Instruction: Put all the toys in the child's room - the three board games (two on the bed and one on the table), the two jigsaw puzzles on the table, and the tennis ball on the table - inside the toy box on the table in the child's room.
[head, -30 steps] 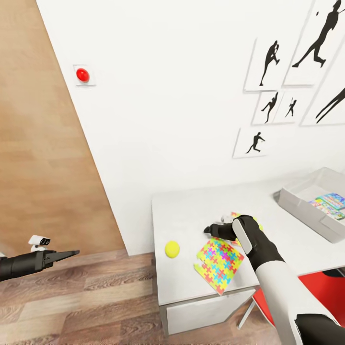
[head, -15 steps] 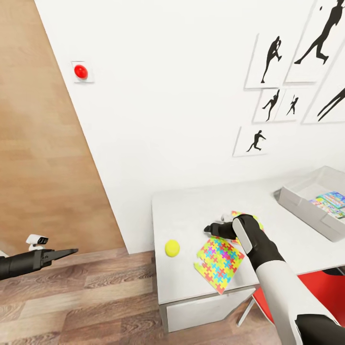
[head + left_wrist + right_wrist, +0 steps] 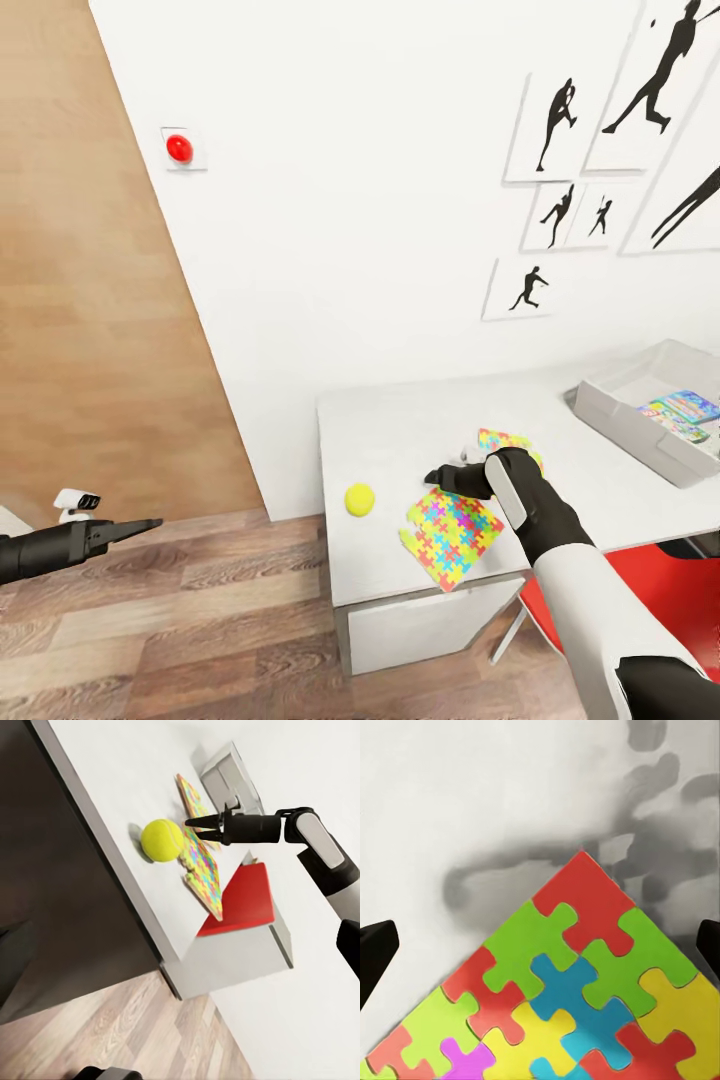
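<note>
right tool (image 3: 432, 478) open, poised over near jigsaw puzzle (image 3: 452, 522) corner on tabletop (image 3: 400, 430); step: pick puzzle. next: lower, pinch edge. left tool (image 3: 150, 523) looks open, idle.

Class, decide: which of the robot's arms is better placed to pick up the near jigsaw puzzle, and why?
The right. Its gripper hovers open above the near jigsaw puzzle on the table, while the left gripper hangs over the floor, well off the table.

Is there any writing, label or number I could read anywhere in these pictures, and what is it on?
None can be read.
Game box in the grey tray: colourful print, too small and blurred to read.
Puzzle, ball, red wall button, silhouette pictures: no lettering.
</note>
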You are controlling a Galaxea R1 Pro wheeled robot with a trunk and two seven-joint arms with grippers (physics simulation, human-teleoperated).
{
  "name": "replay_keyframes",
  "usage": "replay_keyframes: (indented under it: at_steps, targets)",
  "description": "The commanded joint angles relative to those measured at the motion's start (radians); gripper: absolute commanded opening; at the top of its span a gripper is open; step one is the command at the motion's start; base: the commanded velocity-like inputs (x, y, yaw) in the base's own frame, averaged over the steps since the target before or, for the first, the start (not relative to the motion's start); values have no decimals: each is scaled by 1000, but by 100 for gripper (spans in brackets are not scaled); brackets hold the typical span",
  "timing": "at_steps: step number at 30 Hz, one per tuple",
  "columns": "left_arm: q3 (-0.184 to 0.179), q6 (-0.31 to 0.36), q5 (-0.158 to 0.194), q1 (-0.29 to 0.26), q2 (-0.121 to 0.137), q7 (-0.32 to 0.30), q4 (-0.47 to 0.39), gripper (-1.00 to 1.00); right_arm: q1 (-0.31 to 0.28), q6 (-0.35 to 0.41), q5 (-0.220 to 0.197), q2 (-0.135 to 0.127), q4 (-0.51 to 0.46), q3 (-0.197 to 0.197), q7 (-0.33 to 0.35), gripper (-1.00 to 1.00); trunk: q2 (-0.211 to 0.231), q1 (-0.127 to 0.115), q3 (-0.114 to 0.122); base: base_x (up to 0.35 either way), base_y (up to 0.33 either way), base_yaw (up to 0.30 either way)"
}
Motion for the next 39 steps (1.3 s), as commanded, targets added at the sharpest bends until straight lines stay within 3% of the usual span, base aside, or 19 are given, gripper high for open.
replay_keyframes:
  at_steps: [1,39]
  targets:
    - [0,11,0,0,0,-3,0,100,0,4,2,-1,25,1,-4,100,-1,0,-1,-62,0,0]
    - [0,11,-1,0,0,-3,0,100,-1,6,2,-2,25,1,-1,100,-1,0,-1,-83,28,0]
